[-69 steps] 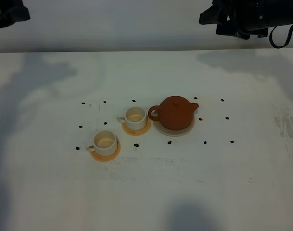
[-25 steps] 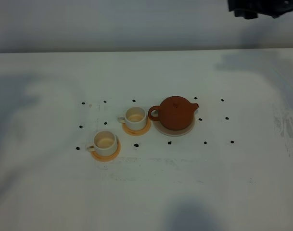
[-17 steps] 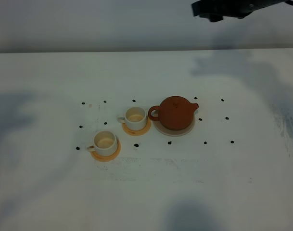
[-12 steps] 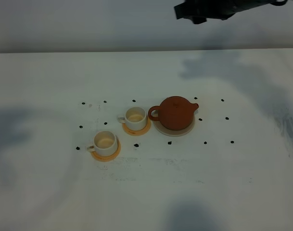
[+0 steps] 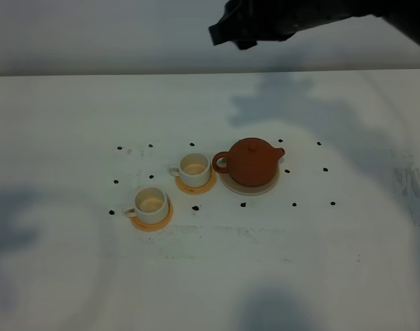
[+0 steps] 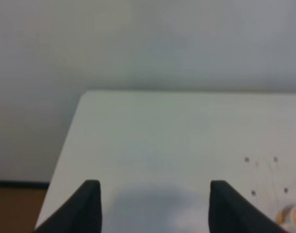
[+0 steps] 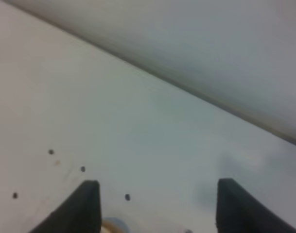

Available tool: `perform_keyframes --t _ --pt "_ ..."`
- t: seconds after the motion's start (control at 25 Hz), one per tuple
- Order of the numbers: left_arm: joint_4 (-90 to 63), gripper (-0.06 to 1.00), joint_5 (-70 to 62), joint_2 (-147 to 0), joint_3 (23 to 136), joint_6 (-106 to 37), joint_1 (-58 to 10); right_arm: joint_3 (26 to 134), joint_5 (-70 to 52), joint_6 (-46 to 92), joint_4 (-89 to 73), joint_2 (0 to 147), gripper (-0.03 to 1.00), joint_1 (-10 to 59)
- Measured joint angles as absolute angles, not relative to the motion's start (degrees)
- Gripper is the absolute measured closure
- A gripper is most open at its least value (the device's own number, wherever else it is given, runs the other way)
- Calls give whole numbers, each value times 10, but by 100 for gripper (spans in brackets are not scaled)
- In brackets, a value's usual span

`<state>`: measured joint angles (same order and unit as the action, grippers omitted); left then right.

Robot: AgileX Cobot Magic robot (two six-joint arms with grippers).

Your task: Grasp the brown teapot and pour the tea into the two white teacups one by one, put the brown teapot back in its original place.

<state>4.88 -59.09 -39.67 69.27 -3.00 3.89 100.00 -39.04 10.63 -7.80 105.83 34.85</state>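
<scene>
Nearest the camera, 1 of the 2 white teacups [image 5: 152,202] sits on an orange coaster [image 5: 152,220], with the other teacup [image 5: 194,167] on its own coaster [image 5: 197,188] at about 2 o'clock from it. Just beyond, at 3 o'clock from that cup, the brown teapot [image 5: 250,162] stands upright on its cream saucer [image 5: 250,187], handle at 9 o'clock and spout at 3 o'clock. Farthest off, at 12 o'clock from the pot and well apart from it, the right gripper [image 7: 156,208] hangs high over the table's [image 5: 334,262] back edge with its fingers wide apart and nothing between them. The left gripper [image 6: 155,209] is outside the high view; its own camera shows its fingers apart and empty too. The main risk, as I judge it, is the handle: it faces the far cup closely, so wide fingers coming down there could clip that cup or push it off its coaster. The spout points away from both cups, so the pot needs a large turn, and a loose hold on the thin loop could let it swing and spill. The lid may slide off in a steep tilt.
</scene>
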Motion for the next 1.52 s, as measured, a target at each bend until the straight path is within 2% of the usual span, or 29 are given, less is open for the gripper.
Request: perform_keyframes --t 0.6,0.92,1.52 --pt "49 44 -580 -230 456 0 39 1000 -363 106 -68 1115 47 432" --pt "49 44 -560 -96 346 0 39 1000 -347 106 -60 1120 47 443" --pt "58 44 -556 -42 300 0 39 1001 -345 96 -50 1203 47 443"
